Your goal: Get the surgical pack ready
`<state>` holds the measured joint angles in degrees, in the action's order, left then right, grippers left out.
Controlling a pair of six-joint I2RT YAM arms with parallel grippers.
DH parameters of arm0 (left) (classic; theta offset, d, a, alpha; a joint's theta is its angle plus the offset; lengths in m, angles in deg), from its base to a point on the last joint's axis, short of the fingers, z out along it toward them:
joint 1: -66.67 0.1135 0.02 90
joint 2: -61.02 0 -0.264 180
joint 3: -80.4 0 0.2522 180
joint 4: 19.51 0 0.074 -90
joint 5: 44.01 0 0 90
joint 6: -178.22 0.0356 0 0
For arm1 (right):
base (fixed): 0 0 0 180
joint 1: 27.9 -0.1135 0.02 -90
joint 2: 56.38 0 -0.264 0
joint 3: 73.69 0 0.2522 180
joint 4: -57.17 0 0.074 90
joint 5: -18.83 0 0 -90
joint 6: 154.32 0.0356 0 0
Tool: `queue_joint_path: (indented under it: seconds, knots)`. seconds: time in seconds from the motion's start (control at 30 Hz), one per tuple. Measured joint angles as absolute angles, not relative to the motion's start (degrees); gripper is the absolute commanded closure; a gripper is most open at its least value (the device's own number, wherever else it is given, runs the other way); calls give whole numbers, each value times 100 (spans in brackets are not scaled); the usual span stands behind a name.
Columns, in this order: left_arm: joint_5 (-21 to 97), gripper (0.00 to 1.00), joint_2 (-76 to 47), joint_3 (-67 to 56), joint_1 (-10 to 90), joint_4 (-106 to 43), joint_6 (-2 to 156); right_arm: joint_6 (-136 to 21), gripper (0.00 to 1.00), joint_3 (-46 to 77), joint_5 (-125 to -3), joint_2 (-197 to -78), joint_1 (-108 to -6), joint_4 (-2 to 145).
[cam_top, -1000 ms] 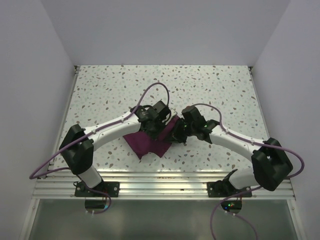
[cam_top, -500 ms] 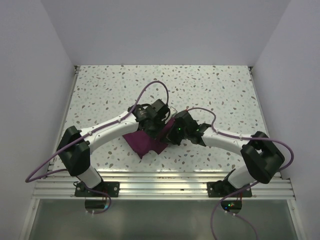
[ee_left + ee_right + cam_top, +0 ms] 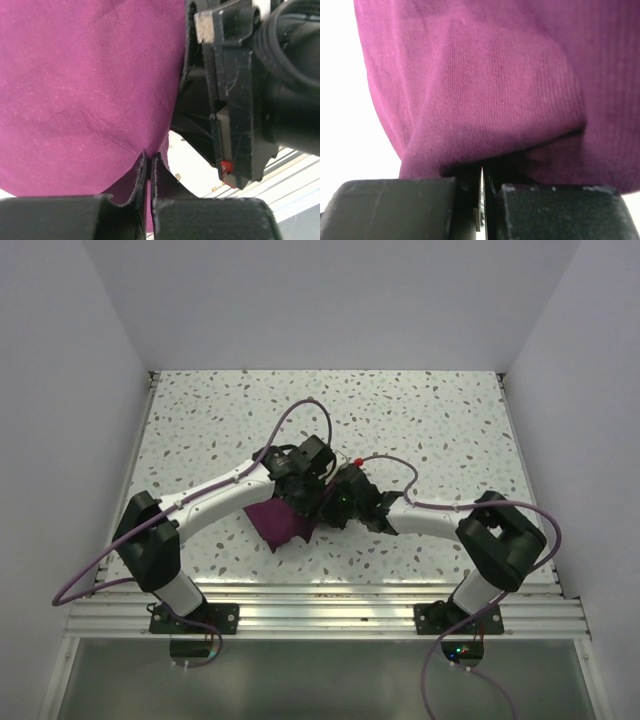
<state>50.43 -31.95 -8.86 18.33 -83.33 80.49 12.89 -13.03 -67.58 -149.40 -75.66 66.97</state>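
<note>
The surgical pack shows only as a deep-maroon cloth (image 3: 277,521), bunched on the speckled table under both grippers. It fills the left wrist view (image 3: 85,80) and the right wrist view (image 3: 510,75). My left gripper (image 3: 308,492) is shut, its tips (image 3: 149,159) pinching a fold of the cloth. My right gripper (image 3: 336,504) sits right beside it, shut, with the cloth gathered at its tips (image 3: 482,172). The right gripper's black body (image 3: 235,100) is close on the right in the left wrist view. The steel tray, instruments and white pads are hidden.
The speckled table (image 3: 420,420) stretches behind and to both sides of the cloth. An aluminium rail (image 3: 320,608) runs along the near edge. Purple cables (image 3: 300,415) loop over both arms. Plain walls enclose the table on three sides.
My right gripper has moved left, up against the left gripper. The cloth's right part has been drawn left, so less of it shows. The left gripper shifted only slightly.
</note>
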Motion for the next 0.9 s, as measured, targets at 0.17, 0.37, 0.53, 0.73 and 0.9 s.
queue_joint_path:
  seconds: [0.17, 0.37, 0.53, 0.73, 0.9]
  knots:
    - [5131, 100, -3186, -886, 1833, -8359, 8039, 1328, 95, -1299, -6996, -15001, -7639, 6487]
    - [5129, 100, -3195, -888, 1833, -8331, 7964, 1320, 91, -1310, -7477, -14999, -7652, 6310]
    - [5166, 100, -3201, -893, 1813, -8296, 7886, 1265, 90, -1417, -7510, -14846, -7527, 6299]
    - [5205, 100, -3328, -1013, 1785, -8285, 7837, 1261, 90, -1729, -7193, -14988, -7188, 5436]
    - [5343, 100, -3468, -1107, 1811, -8296, 7770, 1304, 85, -1542, -6996, -15814, -7217, 4323]
